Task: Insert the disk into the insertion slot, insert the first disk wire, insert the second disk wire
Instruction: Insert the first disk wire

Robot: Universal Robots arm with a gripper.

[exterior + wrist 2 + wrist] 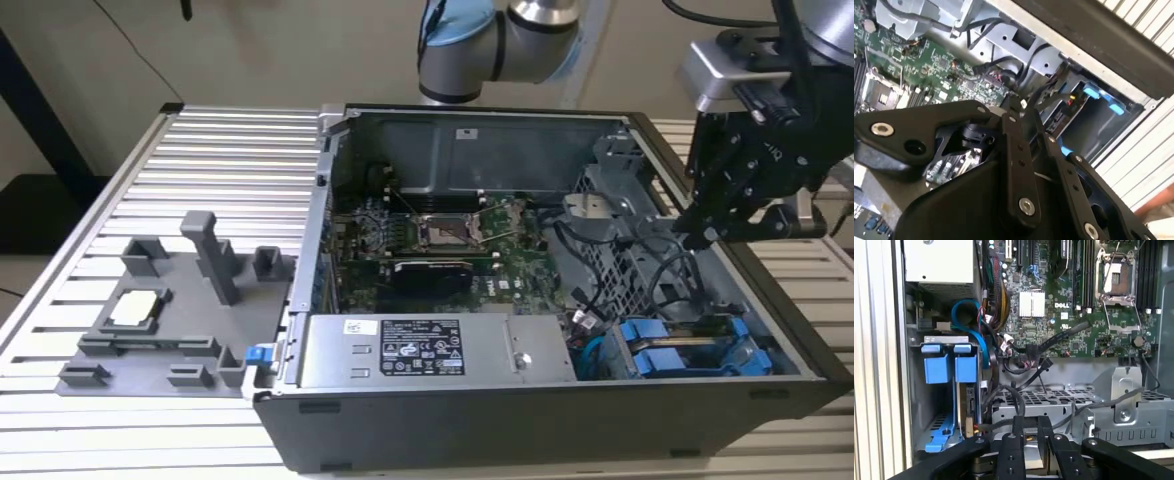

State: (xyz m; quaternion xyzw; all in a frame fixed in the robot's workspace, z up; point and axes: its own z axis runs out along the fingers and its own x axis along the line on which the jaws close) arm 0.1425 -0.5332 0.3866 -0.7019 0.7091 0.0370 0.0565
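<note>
In the exterior view a slatted metal table (80, 180) carries a grey tray (174, 330) of moulded holders at the exterior view's left. Just beside the tray stands an open computer case (534, 430). Inside the case, a grey box (534, 350) with a sticker lies along the near wall, with the green circuit board (514, 225) behind it. Toward the exterior view's right, black cables (641, 270) loop across a perforated metal cage. In the near corner on that side, the disk (663, 363) sits in the insertion slot (934, 410), its blue frame (936, 369) showing at the mouth of the bay. The gripper (697, 238) hangs over the case's edge at the exterior view's right, its tips above the cables. In the first wrist view its fingers (1018, 430) stand close together with a narrow gap, and I cannot tell whether anything is pinched between them.
</note>
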